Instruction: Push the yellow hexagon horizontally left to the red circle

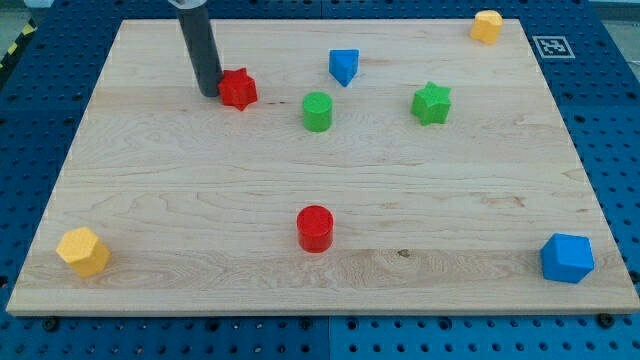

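Near the top-left corner of the pale wooden board [200, 200], the straight dark rod comes down from the view's top, and my tip [211, 94] rests on the surface just at the left side of a small red star-shaped block [238, 89], touching it or nearly so; the rod carries no jaws and has hold of nothing. Right of the star, toward the middle of the top edge, stands a blue block of roughly triangular shape [343, 66], and below it a green cylinder [317, 111]. Further right sits a green star-shaped block [432, 103]. In the top-right corner, close to the board's edge, lies a small yellow block [486, 26] whose shape is hard to make out. The yellow hexagon [83, 251] sits in the bottom-left corner, well apart from my tip. The red circle [314, 228], a short red cylinder, stands near the middle of the bottom edge, well to the right of the hexagon. A blue many-sided block [567, 258] occupies the bottom-right corner.
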